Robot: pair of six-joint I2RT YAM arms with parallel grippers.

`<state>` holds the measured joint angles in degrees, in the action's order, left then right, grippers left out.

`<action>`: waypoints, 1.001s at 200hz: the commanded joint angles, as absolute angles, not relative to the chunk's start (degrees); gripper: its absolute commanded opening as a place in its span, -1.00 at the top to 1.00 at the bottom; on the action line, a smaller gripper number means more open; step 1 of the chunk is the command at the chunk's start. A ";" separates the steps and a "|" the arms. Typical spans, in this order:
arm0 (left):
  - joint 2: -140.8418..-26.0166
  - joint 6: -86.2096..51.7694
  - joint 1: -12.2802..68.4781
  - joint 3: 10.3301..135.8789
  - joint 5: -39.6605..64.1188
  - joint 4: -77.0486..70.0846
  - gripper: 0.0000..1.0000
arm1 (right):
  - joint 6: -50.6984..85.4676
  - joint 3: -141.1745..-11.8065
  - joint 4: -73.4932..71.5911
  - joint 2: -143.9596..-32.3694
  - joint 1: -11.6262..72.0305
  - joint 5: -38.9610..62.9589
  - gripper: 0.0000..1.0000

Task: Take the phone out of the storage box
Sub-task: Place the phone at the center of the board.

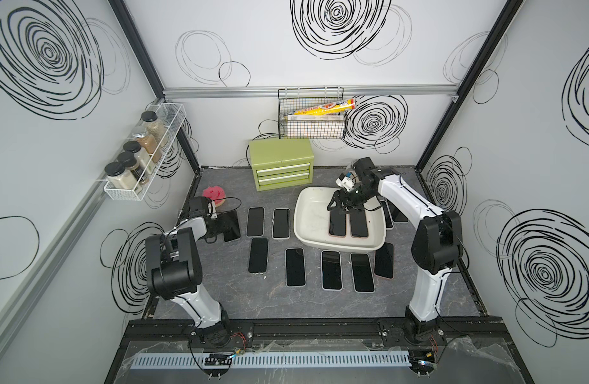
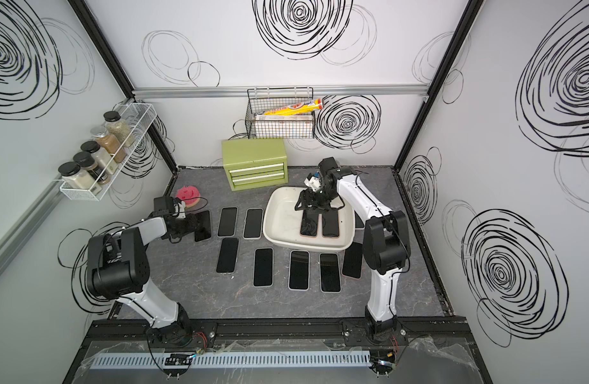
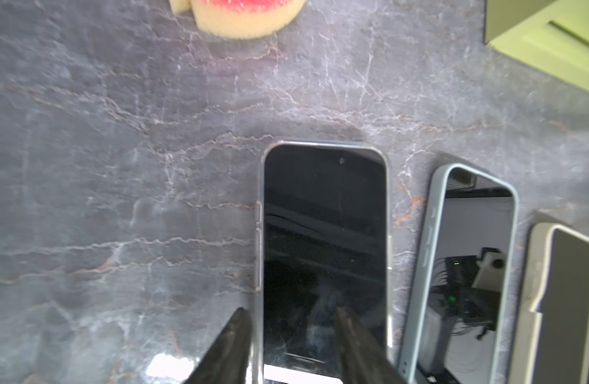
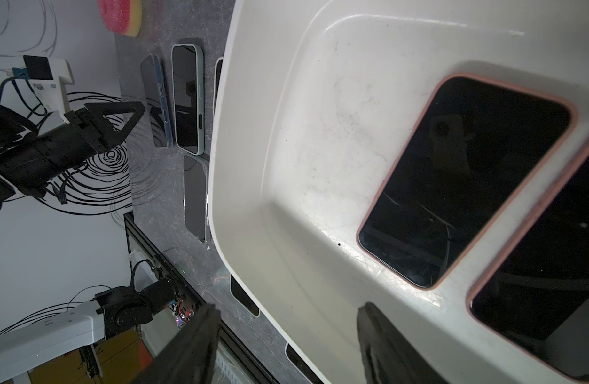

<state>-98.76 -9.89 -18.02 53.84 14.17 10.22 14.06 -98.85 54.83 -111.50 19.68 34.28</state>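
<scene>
In the storage box [image 1: 339, 247], right of centre in both top views, two pink-cased phones [image 1: 339, 223] lie flat side by side, and my right gripper [image 1: 339, 207] hangs over their far ends.

Left wrist: the left gripper [image 3: 294, 345] is spread and holds nothing, loose over a clear-cased phone [image 3: 324, 232] on the table [image 3: 120, 166].

Right wrist: jaws parted, empty. The glass is glossy black, so I'd pinch the left one by its long edges, level.
</scene>
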 commanded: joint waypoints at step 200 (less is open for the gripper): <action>-81.55 -26.87 24.32 66.30 1.88 18.98 -0.42 | 16.18 -88.54 50.87 -116.89 18.74 -9.11 -0.99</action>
